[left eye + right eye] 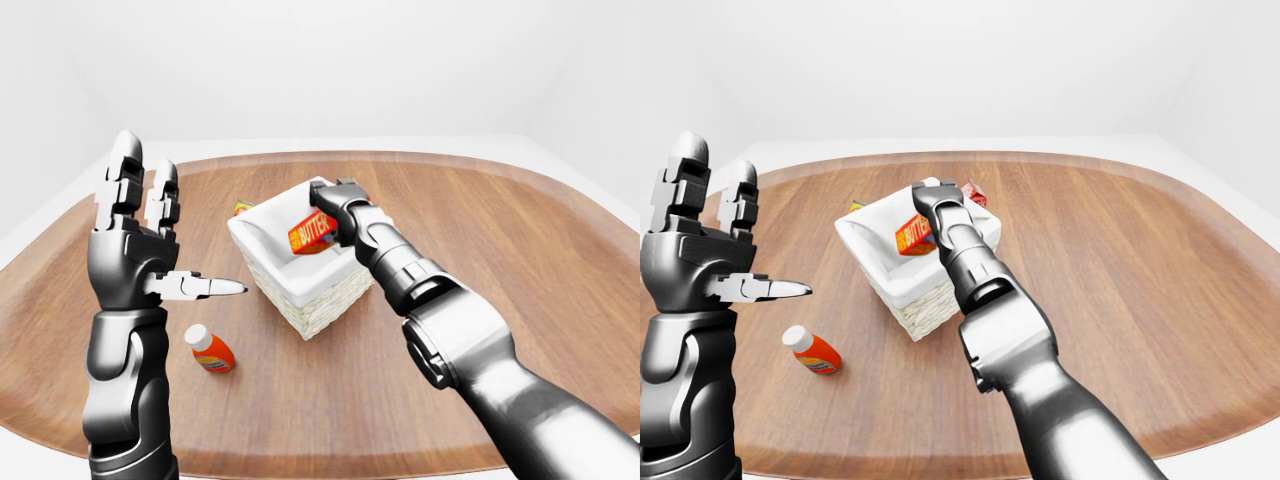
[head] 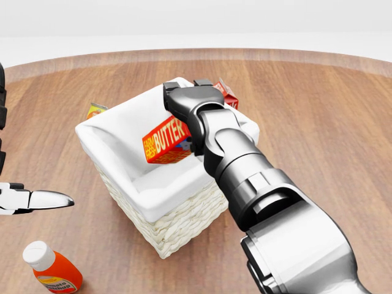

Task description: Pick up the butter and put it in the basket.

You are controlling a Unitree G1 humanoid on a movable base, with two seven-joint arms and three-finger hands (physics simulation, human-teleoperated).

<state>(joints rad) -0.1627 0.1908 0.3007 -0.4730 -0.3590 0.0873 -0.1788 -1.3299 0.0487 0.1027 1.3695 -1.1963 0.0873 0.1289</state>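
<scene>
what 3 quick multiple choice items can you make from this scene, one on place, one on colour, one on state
1. Where is the butter?
A. flat on the table
B. held over the basket's opening
C. beside the bottle

2. What colour is the cap of the bottle?
A. white
B. green
C. black

3. How is the left hand?
A. closed on the bottle
B. resting in the basket
C. open, raised, holding nothing

Key:
1 B: the right hand grips the box above the white liner.
2 A: the orange bottle standing on the table has a white cap.
3 C: its fingers point up, spread, clear of everything.
</scene>
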